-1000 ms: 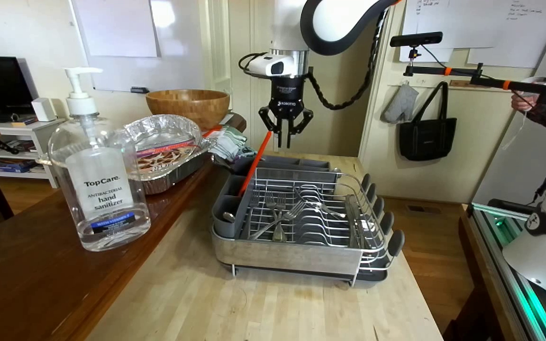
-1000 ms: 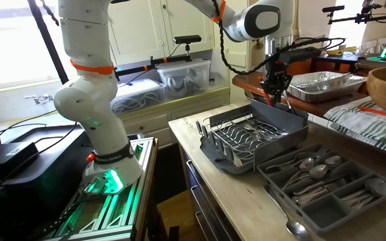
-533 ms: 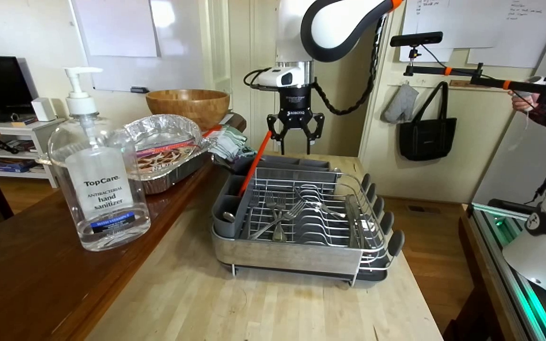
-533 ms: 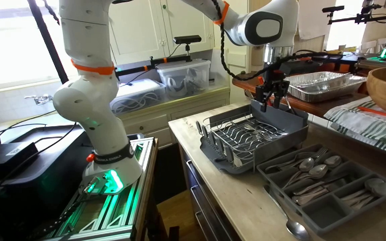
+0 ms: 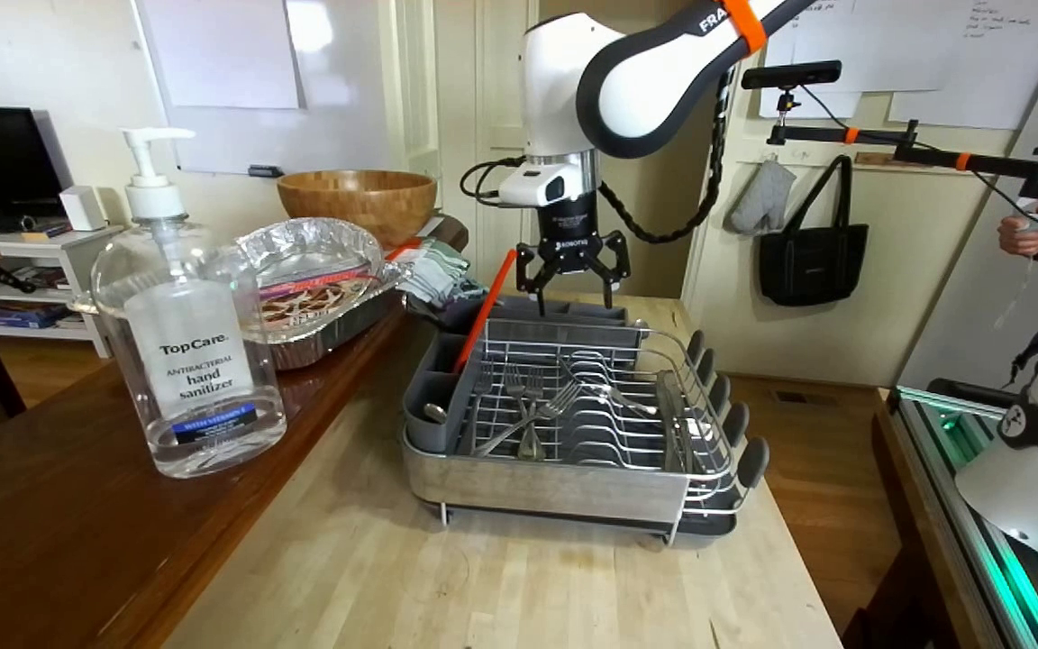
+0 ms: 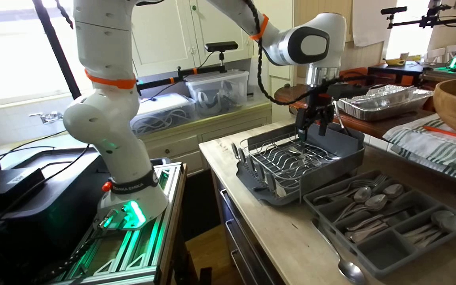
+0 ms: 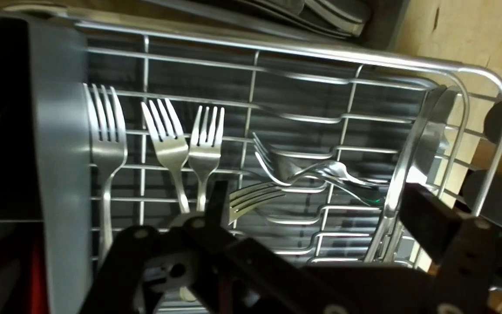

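Rack (image 5: pixel 548 487) stands just beside the tray (image 6: pixel 386 252). Along one side of the rack runs a grey holder (image 5: pixel 429 433). The gripper (image 5: pixel 575 302) hangs above the rack, its jaws spread wide. A red stick (image 5: pixel 487 311) leans up out of the holder. Knives (image 7: pixel 425 144) lie at the rack's end away from the holder; forks (image 7: pixel 171 150) lie between the two, some partly hidden by the gripper in the wrist view.

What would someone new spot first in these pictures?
Probably the big white robot arm, its open black hand hanging over a dish rack with forks inside. Then maybe the clear sanitizer bottle on the brown table, looming large in an exterior view, and the bright red stick leaning in the rack's gray holder.
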Action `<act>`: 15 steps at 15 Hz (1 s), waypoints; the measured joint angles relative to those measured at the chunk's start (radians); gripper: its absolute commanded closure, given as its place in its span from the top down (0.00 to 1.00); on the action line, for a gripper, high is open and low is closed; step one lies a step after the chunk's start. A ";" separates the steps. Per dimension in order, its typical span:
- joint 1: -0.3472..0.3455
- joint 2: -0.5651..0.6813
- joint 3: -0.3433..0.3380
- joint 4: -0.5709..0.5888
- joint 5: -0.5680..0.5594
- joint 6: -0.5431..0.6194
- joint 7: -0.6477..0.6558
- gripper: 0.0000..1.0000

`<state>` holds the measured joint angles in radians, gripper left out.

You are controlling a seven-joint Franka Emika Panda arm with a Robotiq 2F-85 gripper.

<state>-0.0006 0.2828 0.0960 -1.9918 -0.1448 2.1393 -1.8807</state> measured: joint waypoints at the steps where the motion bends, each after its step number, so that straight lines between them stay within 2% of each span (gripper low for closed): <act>1: 0.001 0.010 0.000 -0.014 -0.008 0.001 -0.013 1.00; 8: 0.000 0.038 -0.002 -0.073 -0.062 0.023 -0.119 1.00; 15: 0.009 0.074 -0.002 -0.085 -0.140 0.131 -0.126 1.00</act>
<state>0.0088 0.3569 0.0943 -2.0772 -0.2846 2.2704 -2.0070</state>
